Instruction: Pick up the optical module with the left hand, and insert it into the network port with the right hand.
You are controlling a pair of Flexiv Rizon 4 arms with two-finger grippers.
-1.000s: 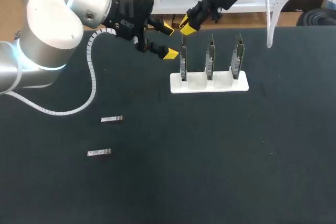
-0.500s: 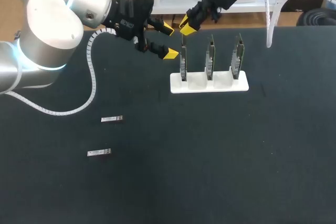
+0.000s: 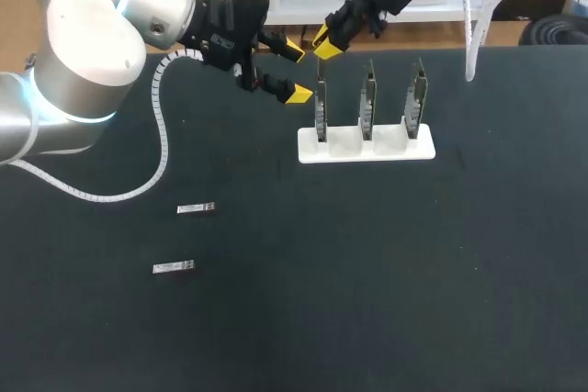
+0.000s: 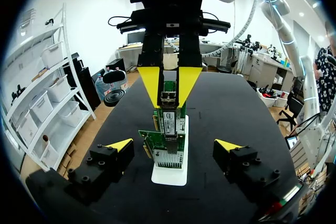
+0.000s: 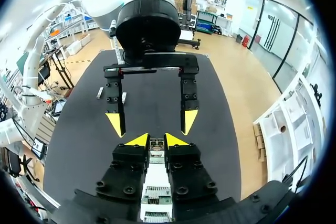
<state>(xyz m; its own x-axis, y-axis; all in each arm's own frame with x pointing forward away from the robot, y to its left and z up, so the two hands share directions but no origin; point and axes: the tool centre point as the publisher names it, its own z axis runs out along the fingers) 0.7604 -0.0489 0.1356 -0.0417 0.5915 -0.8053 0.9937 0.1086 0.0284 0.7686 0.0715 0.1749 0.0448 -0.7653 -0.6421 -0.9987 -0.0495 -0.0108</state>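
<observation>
Right wrist view: the right gripper (image 5: 156, 141) is being shown narrowed almost shut, its two yellow-tipped fingers pressing on the optical module (image 5: 156, 147) from both sides. The optical module is being held upright directly above the white stand (image 3: 365, 147), over the stand's end card (image 3: 321, 109) on the left arm's side. Its lower end is being held at that card's network port (image 4: 168, 157); whether it has entered the port cannot be told.

The left gripper (image 3: 296, 72) is being held wide open, with nothing between its fingers. It is hanging just beside the same end of the white stand, and its fingers are pointing toward the end card and the right gripper.

Three network cards are being carried upright in a row by the white stand: the end card, a middle card (image 3: 367, 103) and a far card (image 3: 418, 101).

Two spare modules (image 3: 196, 209) (image 3: 174, 268) are lying flat on the dark table (image 3: 386, 273), well apart from the white stand, on the left arm's side and nearer the robot.
</observation>
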